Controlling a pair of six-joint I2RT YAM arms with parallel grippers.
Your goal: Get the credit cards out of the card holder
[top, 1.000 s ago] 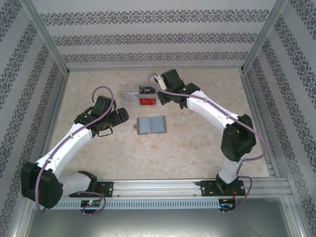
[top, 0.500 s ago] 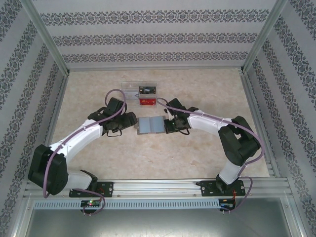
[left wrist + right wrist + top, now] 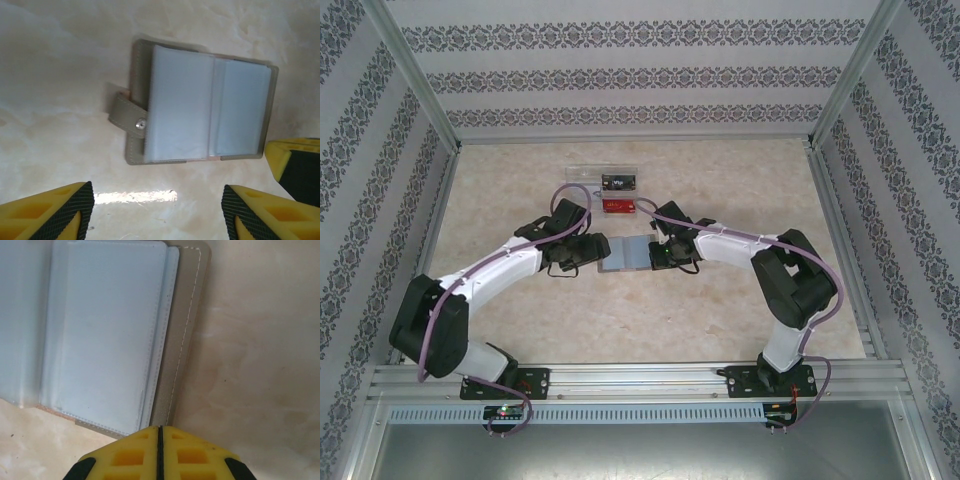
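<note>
Hovering left gripper (image 3: 157, 210) spread beside open card holder (image 3: 200, 105), right gripper (image 3: 160, 432) pressed together, empty, tips at holder's edge.

I've got left arm (image 3: 490, 275) & right arm (image 3: 725, 245): white links, black joints, purple cable (image 3: 570, 187) on each. Fingers (image 3: 35, 210) yellow w/ black ribbed pads (image 3: 239, 202).

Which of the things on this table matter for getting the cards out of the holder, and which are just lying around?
For the job:
card holder, lying open
red card
black card
left gripper, open
right gripper, shut

Lying about:
clear tray
patterned walls
</note>
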